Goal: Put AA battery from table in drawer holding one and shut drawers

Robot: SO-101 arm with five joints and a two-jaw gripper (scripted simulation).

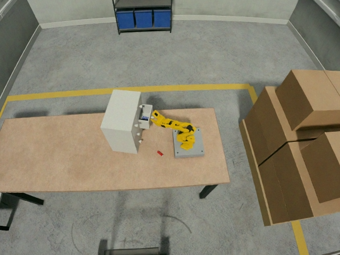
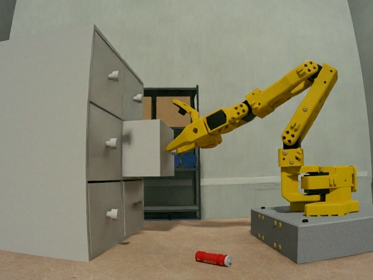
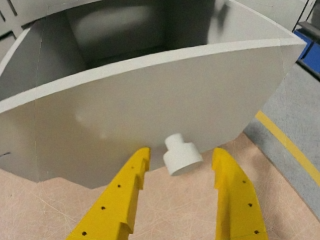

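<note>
White stubby knob [image 3: 181,156], smooth grey drawer [image 1: 145,125] [image 2: 141,147] [image 3: 150,100], tapered yellow jaws [image 1: 153,118] [image 2: 172,126] apart

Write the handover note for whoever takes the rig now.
Pincer: open, fingers either side of the open drawer's knob, holding nothing.
Red battery: on the table, between cabinet and arm base.
Done: middle-row drawer pulled out; blue item inside, type unclear.
Left: confirm it's the battery drawer, load battery, shut drawer.
</note>
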